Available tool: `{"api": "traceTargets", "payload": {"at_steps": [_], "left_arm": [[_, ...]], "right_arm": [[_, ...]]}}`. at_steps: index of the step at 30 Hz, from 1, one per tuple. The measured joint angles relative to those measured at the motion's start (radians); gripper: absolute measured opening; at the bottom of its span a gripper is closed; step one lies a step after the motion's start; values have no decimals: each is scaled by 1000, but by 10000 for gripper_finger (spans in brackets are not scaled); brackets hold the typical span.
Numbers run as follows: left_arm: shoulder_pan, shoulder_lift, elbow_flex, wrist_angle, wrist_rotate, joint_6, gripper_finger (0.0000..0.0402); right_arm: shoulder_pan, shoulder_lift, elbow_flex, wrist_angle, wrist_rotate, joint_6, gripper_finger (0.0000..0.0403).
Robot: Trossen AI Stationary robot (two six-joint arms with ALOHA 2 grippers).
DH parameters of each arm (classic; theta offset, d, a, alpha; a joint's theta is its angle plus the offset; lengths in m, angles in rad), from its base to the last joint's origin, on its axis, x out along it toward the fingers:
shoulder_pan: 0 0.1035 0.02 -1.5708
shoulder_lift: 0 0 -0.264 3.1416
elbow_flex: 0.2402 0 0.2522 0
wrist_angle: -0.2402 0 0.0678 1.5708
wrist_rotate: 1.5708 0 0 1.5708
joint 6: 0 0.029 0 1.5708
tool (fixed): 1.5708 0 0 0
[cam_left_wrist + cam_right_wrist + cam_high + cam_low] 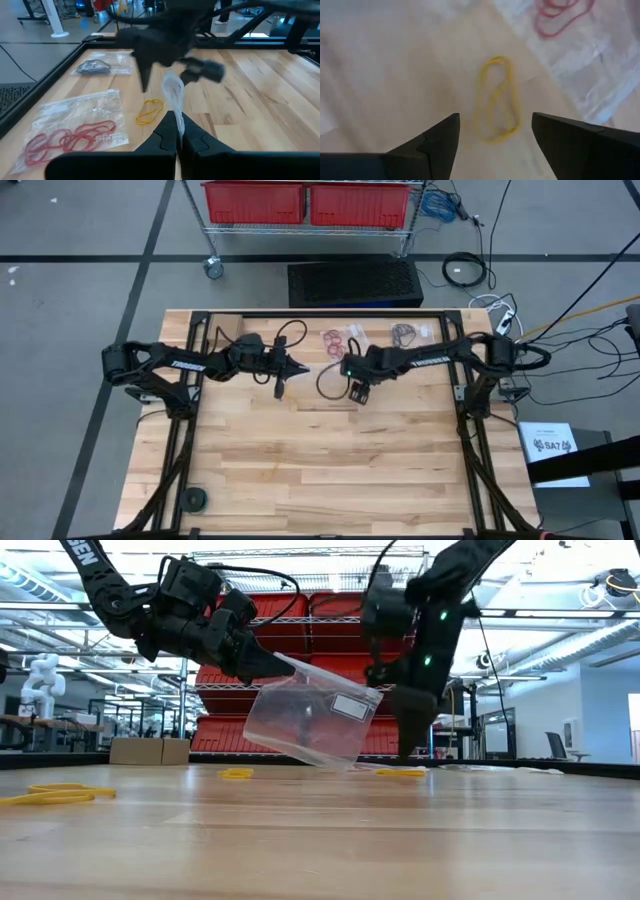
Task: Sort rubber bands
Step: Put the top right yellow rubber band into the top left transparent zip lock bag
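Note:
My left gripper (279, 383) is over the table's middle and is shut on a clear plastic bag (310, 720) with a white label. My right gripper (358, 390) points down just right of the bag and is open. Its fingers (445, 135) stand on either side of a tan-yellow rubber band (496, 97) that lies flat on the wood, without touching it. More yellow bands (55, 795) (237, 774) lie loose on the table. Red bands lie in a clear bag (75, 132) near the far edge. Dark bands lie in another bag (97, 66) to its right. My left gripper pinches the clear bag's upper edge (285, 662) between its two shut fingers, coming slanting down from the table's left. The bag hangs tilted below the fingertips, its mouth toward my right gripper. I cannot tell whether its lower corner (335, 762) touches the table.
The two filled bags (340, 340) (405, 333) lie by the table's far edge. A small dark round thing (192, 499) sits near the near left corner. Bare wood (350, 470) stretches across the near half. Beyond the far edge stand a shelf cart with red bins (305, 202) and floor cables.

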Motion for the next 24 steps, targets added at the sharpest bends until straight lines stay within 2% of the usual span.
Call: {"api": "traceTargets", "payload": {"at_steps": [7, 12, 15, 19, 24], "left_arm": [[5, -5, 0, -17, -2, 1, 0], [18, -29, 0, -57, -3, 1, 0], [18, -43, 0, -76, -4, 8, 0], [18, -68, 0, -110, -23, 26, 0], [18, -86, 0, -114, -31, 28, 0]], "right_arm": [[-104, 71, 0, 79, -30, -74, 265], [-112, 126, 5, 95, -73, -73, 277], [-107, 153, 7, 92, -71, -71, 269], [-92, 162, 7, 95, -71, -60, 217], [-67, 165, 5, 101, -77, -59, 85]]}}
